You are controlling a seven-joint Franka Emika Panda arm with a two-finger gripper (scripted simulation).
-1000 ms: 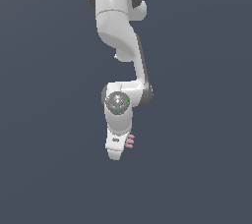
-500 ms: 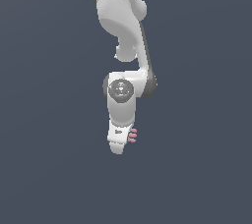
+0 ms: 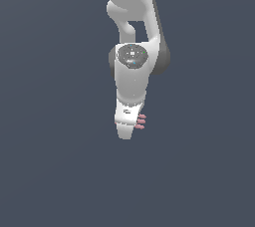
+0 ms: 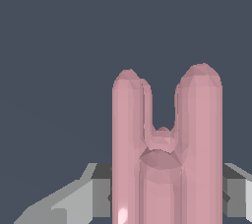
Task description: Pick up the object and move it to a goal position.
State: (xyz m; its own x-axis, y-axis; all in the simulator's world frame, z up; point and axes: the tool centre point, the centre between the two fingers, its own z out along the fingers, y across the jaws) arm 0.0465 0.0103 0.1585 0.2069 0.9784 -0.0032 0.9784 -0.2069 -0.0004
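The object (image 4: 165, 154) is a small flat pink piece of parallel rounded rods. In the wrist view it fills the middle, standing between the grey fingers (image 4: 74, 201), which press on both of its sides. In the exterior view only its pink rod ends (image 3: 141, 121) stick out on the exterior view's right of the white gripper (image 3: 125, 130), which points downward and hides the rest of it. The gripper is shut on the object, and both hang in the air with no surface touching them.
Only a plain dark grey-blue background surrounds the arm (image 3: 132, 17) in both views. No goal marker, table edge or other item shows.
The arm has risen and come closer to the exterior camera, carrying the pink object with it. The grip on the object is unchanged.
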